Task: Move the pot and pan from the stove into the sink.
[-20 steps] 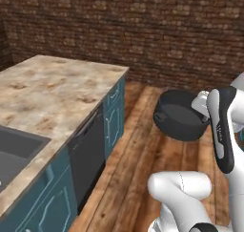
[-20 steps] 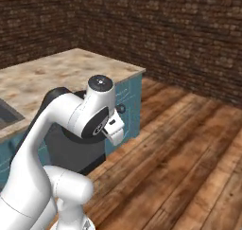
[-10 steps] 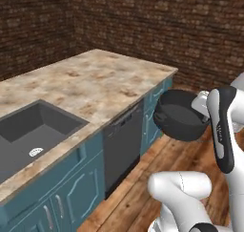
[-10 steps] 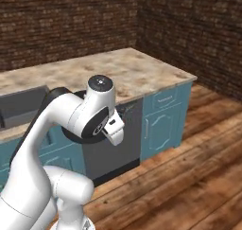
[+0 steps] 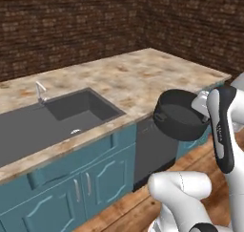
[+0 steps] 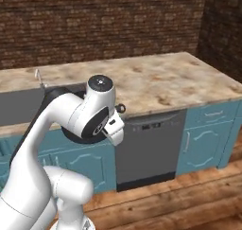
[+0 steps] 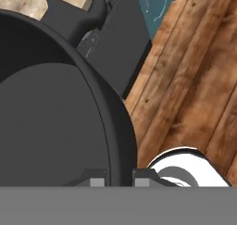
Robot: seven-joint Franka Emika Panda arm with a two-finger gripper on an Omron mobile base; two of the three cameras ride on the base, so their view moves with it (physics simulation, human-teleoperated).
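The dark grey pot [image 5: 177, 115] hangs in the air in front of the counter edge, right of the sink [image 5: 84, 115], tilted with its mouth toward the camera. My gripper [image 5: 197, 107] is shut on the pot's rim at its right side. In the hand view the pot [image 7: 51, 113] fills the left half, and my gripper [image 7: 120, 178] pinches its rim between both fingertips. In the right base view my arm covers most of the pot [image 6: 53, 95]. The sink [image 6: 19, 103] has a thin silver faucet [image 5: 40, 90] behind its basin. The pan and the stove are out of view.
A speckled stone counter [image 5: 147, 73] runs over teal cabinets [image 5: 81, 190] and a dark dishwasher [image 6: 149, 148]. Brick walls [image 5: 71, 21] close the back and the right corner. Wooden floor [image 6: 189, 200] lies in front of the cabinets.
The whole scene has slid right as the base drove: the sink and faucet have come fully into view. The pot stays gripped in the same place relative to the arm.
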